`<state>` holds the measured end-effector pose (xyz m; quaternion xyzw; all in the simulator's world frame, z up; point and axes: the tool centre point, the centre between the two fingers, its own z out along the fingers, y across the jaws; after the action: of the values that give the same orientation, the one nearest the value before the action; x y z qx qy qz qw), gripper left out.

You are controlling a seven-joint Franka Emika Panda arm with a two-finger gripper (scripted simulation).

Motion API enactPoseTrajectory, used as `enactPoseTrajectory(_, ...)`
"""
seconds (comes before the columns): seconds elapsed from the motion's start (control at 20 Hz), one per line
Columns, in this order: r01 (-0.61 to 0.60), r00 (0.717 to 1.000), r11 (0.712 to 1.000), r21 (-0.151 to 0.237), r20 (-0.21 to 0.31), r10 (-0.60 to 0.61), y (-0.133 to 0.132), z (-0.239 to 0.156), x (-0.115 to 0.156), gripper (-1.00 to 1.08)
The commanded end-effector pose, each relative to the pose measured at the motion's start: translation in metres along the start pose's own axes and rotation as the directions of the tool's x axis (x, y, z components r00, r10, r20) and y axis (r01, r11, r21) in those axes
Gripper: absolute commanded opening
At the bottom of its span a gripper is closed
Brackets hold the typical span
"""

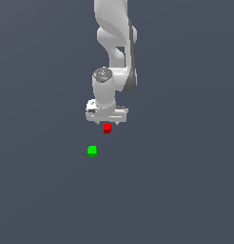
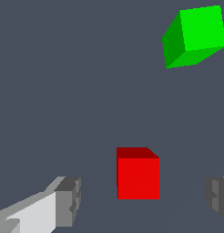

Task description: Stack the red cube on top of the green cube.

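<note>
The red cube (image 1: pixel 107 128) rests on the grey floor just below the white gripper (image 1: pixel 107 123) in the exterior view. In the wrist view the red cube (image 2: pixel 137 175) sits between the two grey fingertips (image 2: pixel 68 200), with gaps on both sides, so the gripper (image 2: pixel 143 200) is open and touches nothing. The green cube (image 1: pixel 92 151) lies apart, a short way toward the exterior view's left and nearer the camera; the wrist view also shows this green cube (image 2: pixel 196 36) well away from the fingers.
The dark grey floor (image 1: pixel 185 190) spreads flat all around. The white arm (image 1: pixel 114 43) rises above the gripper toward the top of the exterior view.
</note>
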<state>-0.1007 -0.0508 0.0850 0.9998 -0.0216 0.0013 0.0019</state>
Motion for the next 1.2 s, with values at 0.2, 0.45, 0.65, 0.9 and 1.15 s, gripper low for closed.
enactPoseTrajectory(0.2, -0.008, 1.000, 1.000, 0.003, 0.002, 0.008, 0.006, 0.014, -0.013, 1.00)
enactPoseTrajectory(0.45, -0.008, 1.000, 1.000, 0.003, 0.003, 0.008, 0.006, 0.015, -0.013, 1.00)
enactPoseTrajectory(0.65, -0.008, 1.000, 1.000, 0.003, 0.003, 0.008, 0.006, 0.024, -0.014, 1.00)
enactPoseTrajectory(0.9, -0.008, 1.000, 1.000, 0.003, 0.003, 0.008, 0.006, 0.045, -0.014, 1.00)
enactPoseTrajectory(1.15, -0.008, 1.000, 1.000, 0.003, 0.003, 0.008, 0.006, 0.061, -0.014, 1.00)
